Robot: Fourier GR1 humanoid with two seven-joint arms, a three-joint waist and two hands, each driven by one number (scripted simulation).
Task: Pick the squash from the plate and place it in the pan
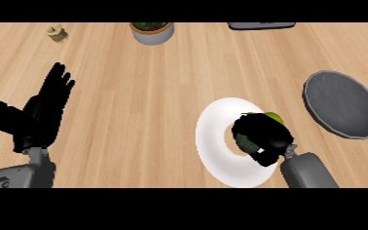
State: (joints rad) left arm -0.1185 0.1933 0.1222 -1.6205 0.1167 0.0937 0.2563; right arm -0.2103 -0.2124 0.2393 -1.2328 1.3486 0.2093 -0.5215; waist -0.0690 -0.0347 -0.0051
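A white plate point(215, 141) lies on the wooden counter at the lower right. My right hand point(263, 134) is over the plate's right half, its fingers curled round the green squash point(274, 117), of which only a yellow-green edge shows past the fingers. The dark grey pan point(338, 103) lies at the right edge, a short way up and right of the plate. At the left edge my left hand point(45, 108) rests open, fingers up, far from plate and pan.
A grey pot with a green plant point(152, 32) stands at the back centre. A small tan shaker point(57, 32) stands at the back left. A dark flat object point(262, 25) lies at the back right edge.
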